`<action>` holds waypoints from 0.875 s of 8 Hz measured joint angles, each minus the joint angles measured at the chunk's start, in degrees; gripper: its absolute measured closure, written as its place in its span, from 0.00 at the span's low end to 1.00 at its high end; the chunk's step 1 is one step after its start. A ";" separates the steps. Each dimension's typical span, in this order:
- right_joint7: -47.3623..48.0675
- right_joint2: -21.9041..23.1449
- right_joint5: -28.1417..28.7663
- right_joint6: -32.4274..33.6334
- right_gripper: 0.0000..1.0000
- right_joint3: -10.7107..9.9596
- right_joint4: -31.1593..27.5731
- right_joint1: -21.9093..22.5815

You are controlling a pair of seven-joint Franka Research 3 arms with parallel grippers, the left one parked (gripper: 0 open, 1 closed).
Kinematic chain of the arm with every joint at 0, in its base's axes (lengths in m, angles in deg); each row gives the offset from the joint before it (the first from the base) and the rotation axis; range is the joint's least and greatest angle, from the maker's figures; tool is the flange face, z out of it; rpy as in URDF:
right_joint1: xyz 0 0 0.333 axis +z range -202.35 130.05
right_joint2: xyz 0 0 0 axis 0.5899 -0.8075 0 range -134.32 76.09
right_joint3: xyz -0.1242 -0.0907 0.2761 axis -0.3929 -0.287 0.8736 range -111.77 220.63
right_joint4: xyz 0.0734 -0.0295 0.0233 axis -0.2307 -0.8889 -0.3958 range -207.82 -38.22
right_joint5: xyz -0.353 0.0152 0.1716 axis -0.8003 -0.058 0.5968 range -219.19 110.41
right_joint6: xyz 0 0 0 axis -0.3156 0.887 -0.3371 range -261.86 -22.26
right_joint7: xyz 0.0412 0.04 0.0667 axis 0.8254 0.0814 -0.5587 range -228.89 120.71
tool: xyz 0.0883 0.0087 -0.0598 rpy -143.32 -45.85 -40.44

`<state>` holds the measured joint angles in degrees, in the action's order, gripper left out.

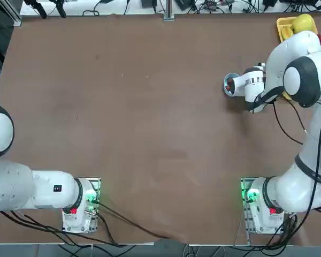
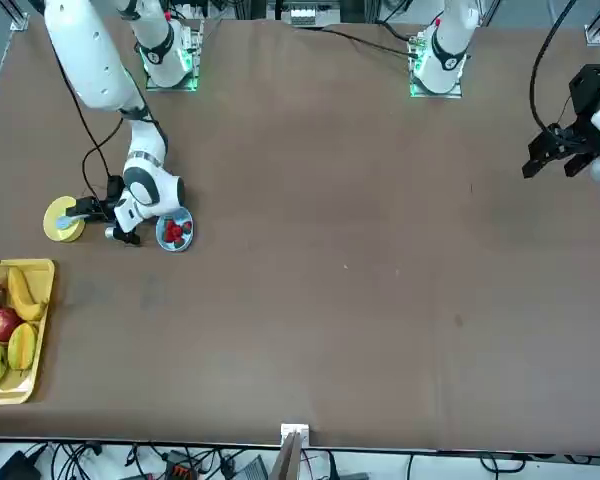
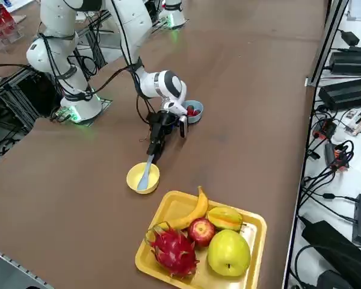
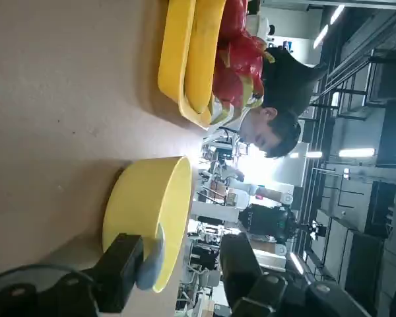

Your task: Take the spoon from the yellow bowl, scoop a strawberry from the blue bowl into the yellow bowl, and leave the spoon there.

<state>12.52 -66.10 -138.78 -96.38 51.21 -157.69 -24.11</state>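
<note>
My right gripper [image 4: 178, 267] reaches level toward the spoon's handle at the yellow bowl.

My fingers [image 4: 122, 271] stand apart on either side of the handle end of the spoon [image 3: 146, 173]; one pad looks to be touching it, the other is clear of it, so the spoon is not clamped. The spoon lies with its scoop in the yellow bowl [image 3: 142, 178] and its handle leaning out over the rim toward my gripper [image 3: 156, 144]. Just behind my wrist sits the blue bowl [image 3: 194, 112] with red strawberries [image 2: 177, 232] in it, near the yellow bowl but not touching it. Further along the brown table [image 1: 139, 107] stands a yellow tray [image 3: 253, 229] holding a banana [image 3: 189, 214], an apple [image 3: 200, 231] and other fruit.
</note>
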 joint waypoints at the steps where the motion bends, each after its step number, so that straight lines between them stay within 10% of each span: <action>1: 0.00 -0.16 0.00 0.00 0.28 0.00 0.00 0.00; 7: 0.03 -0.35 0.00 0.63 0.36 0.00 0.00 0.02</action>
<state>12.55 -66.45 -138.78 -95.75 51.21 -157.69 -24.09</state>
